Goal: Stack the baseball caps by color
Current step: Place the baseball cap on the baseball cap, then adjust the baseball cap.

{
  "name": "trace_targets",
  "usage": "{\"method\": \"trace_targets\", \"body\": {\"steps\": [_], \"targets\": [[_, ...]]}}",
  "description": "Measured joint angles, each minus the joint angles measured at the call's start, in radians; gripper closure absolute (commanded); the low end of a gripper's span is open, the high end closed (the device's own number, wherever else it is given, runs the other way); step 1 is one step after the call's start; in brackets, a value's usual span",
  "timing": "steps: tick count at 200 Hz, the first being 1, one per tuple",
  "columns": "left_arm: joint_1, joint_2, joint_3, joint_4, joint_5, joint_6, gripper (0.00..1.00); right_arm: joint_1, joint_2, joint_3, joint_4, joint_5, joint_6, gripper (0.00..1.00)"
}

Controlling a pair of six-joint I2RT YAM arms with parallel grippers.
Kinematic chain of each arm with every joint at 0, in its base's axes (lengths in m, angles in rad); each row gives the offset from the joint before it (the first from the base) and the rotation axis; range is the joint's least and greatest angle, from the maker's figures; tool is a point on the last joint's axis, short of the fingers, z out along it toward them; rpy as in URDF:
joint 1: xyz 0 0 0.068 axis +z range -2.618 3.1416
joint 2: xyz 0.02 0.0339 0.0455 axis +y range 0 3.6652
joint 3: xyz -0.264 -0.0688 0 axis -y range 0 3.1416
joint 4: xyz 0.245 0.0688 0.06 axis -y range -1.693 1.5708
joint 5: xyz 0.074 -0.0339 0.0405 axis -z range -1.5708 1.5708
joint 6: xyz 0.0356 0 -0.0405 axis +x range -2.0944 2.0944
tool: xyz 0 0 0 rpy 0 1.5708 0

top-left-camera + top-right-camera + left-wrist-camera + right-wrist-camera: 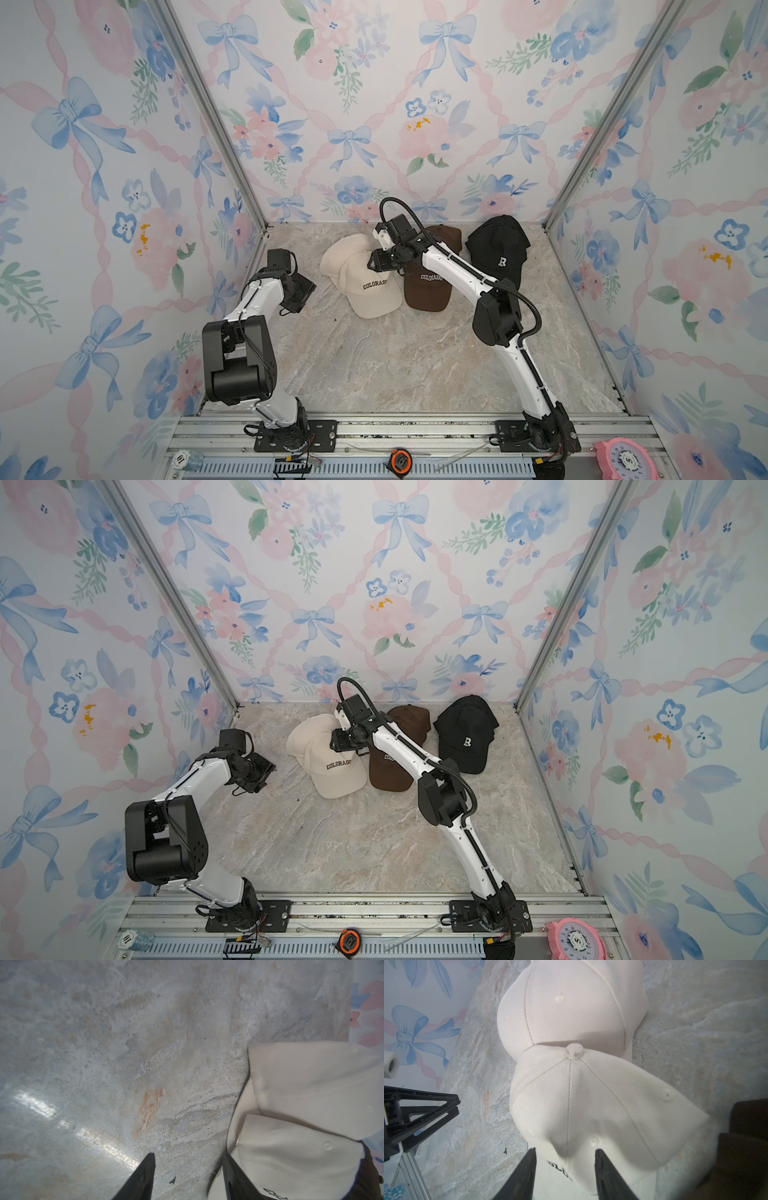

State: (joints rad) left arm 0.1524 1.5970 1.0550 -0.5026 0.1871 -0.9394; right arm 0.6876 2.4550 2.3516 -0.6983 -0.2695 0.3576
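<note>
left of centre in both top views: left gripper hangs over bare marble-patterned tabletop, just beside the cream pile. jaws apart, nothing between them but table. likely parked there to keep out of the other arm's way while staying near enough to steady a brim.

centre, toward the back wall: two cream fabric caps. the rear plain-crowned cream cap sits on the table. the front cream cap with dark "colorado" lettering overlaps its front half with the brim toward the camera. they are lapped rather than nested square, so this pile looks unfinished.

over the front cream cap's crown: right gripper, arm reaching across the brown caps. jaws apart, astride a raised fold of fabric just above the lettering. no firm pinch shows. my guess is it is placed to nudge or regrip that cap and seat it better.

right of that, touching the cream brim: brown cap with white "colorado" lettering, with a second brown cap behind it, mostly hidden by the arm.

upper right of the tabletop: black cap with white "r", apart from the brown ones. whether one or more lie there i cannot tell.
</note>
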Motion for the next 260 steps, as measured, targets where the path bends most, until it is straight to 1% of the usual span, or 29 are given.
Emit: {"method": "trace_targets", "body": {"steps": [29,42,57,78,95,104,135,163,194,215,260], "targets": [[0.006,-0.003,0.000,0.000,0.013,0.013,0.45,0.012,0.021,0.007,0.000,-0.001,0.018,0.51],[0.005,-0.003,0.000,0.000,0.021,0.019,0.44,0.014,0.032,0.014,-0.002,0.000,0.024,0.53],[0.005,-0.003,0.000,0.000,0.031,0.028,0.40,0.015,0.046,0.025,-0.002,0.000,0.033,0.66],[0.005,-0.003,0.000,0.000,0.048,0.049,0.33,0.016,0.051,0.025,-0.004,0.005,0.040,0.86],[0.005,-0.003,0.003,0.000,0.063,0.074,0.32,0.019,0.051,0.031,-0.010,0.016,0.027,0.97],[0.004,-0.003,0.006,0.000,0.070,0.084,0.31,0.021,0.051,0.039,-0.019,0.023,0.021,1.00],[0.002,-0.003,0.014,0.000,0.085,0.107,0.32,0.040,0.051,0.092,-0.072,0.065,-0.047,1.00],[0.002,-0.003,0.015,0.000,0.092,0.121,0.32,0.067,0.051,0.178,-0.143,0.099,-0.162,1.00],[0.002,-0.003,0.016,0.000,0.101,0.128,0.32,0.082,0.051,0.227,-0.154,0.109,-0.271,1.00],[0.002,0.005,0.031,0.000,0.108,0.129,0.32,0.085,0.054,0.235,-0.151,0.092,-0.299,1.00],[0.004,0.023,0.071,0.000,0.118,0.129,0.32,0.074,0.126,0.333,-0.101,0.061,-0.330,0.98]]}}
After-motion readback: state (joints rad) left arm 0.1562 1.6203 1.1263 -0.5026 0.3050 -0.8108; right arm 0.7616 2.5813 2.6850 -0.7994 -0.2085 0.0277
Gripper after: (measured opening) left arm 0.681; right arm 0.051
